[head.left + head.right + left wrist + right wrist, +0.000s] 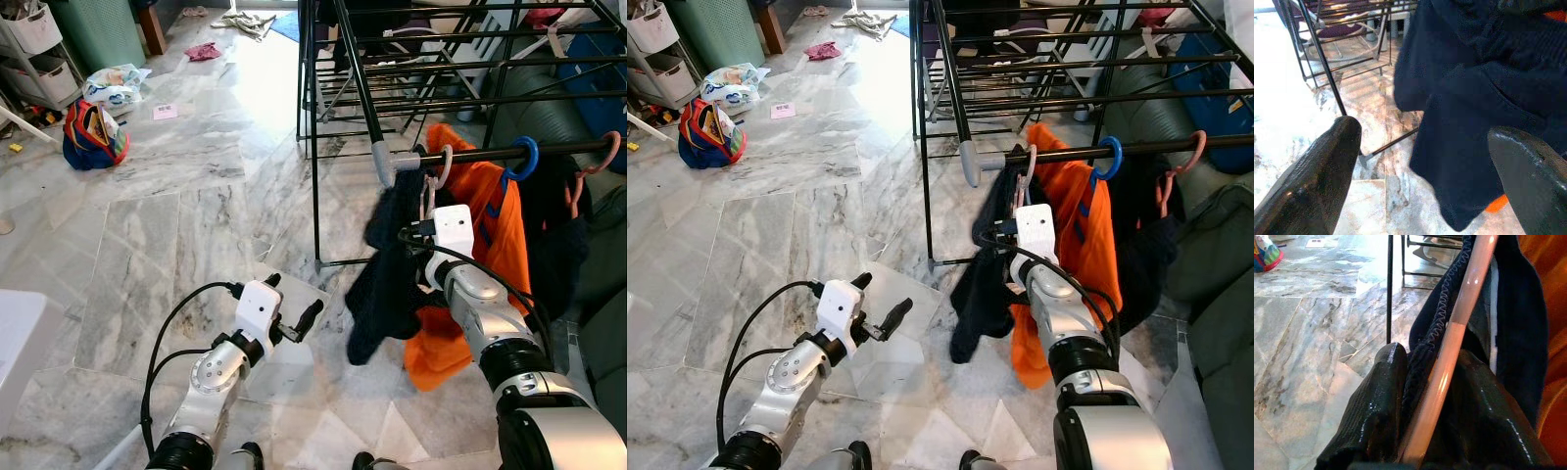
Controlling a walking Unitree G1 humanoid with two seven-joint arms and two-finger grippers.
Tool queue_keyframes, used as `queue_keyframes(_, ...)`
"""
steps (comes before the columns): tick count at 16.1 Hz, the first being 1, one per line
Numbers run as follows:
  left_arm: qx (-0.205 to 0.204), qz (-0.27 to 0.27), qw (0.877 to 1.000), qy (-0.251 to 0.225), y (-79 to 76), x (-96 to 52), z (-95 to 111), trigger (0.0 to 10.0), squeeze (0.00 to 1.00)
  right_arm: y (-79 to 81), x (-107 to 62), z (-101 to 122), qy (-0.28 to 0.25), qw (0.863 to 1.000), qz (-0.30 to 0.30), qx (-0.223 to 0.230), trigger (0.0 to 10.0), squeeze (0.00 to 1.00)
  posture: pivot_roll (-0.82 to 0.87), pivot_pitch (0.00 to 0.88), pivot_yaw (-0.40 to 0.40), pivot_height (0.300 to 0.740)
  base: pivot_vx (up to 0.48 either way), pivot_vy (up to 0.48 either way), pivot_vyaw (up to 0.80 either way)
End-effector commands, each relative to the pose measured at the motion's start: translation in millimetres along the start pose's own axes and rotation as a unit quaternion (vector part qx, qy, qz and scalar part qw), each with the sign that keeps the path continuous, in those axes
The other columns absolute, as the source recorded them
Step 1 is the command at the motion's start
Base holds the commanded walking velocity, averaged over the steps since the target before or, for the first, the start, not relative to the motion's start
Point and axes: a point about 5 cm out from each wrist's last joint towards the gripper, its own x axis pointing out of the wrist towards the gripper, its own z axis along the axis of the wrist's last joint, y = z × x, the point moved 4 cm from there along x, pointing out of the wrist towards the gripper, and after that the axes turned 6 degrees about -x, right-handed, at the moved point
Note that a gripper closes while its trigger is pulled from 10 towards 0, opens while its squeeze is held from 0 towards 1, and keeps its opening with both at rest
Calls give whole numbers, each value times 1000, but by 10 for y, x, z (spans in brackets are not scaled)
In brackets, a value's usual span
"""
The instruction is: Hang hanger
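Right pincer (1425, 431) clenched on pink hanger (1449, 352) with navy garment (392, 274), hook at rail (549, 150) end, one o'clock. Risk: hook slipping off rail's open end upon release. Left pincer (294, 318) released, idle.

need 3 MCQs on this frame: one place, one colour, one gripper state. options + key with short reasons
1. Where does the pink hanger's hook sit?
A. on the rail
B. on the floor
C. in a basket

2. What colour is the garment behind the navy one?
A. green
B. orange
C. white

3. How is the left gripper?
A. shut on cloth
B. open, holding nothing
C. shut on the rail

Key: A, the hook loops over the rail; B, orange shows behind the navy; B, its fingers stand apart in the left wrist view.
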Motion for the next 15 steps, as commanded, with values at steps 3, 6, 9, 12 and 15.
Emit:
queue_keyframes(3,8,0,1000,10,-12,4,-39,10000,0,41,-47,-119,14,999,14,-26,0,0,-9,160,-10,740,0,0,0)
queue_keyframes(6,8,3,1000,14,-9,3,-56,10000,0,63,-81,-205,23,999,15,-32,431,0,-9,159,-12,740,0,0,0)
queue_keyframes(9,8,2,1000,19,-14,5,-75,10000,0,62,-139,-266,25,999,20,-42,10000,1000,-14,163,-10,740,0,0,0)
queue_keyframes(12,10,2,1000,23,-14,4,-88,10000,0,-55,-200,-298,28,997,-4,-65,10000,1000,-21,166,-6,740,0,0,0)
queue_keyframes(15,10,1,1000,28,-18,10,-104,10000,0,-225,-262,-316,36,996,-38,-70,10000,1000,-27,168,-3,740,0,0,0)
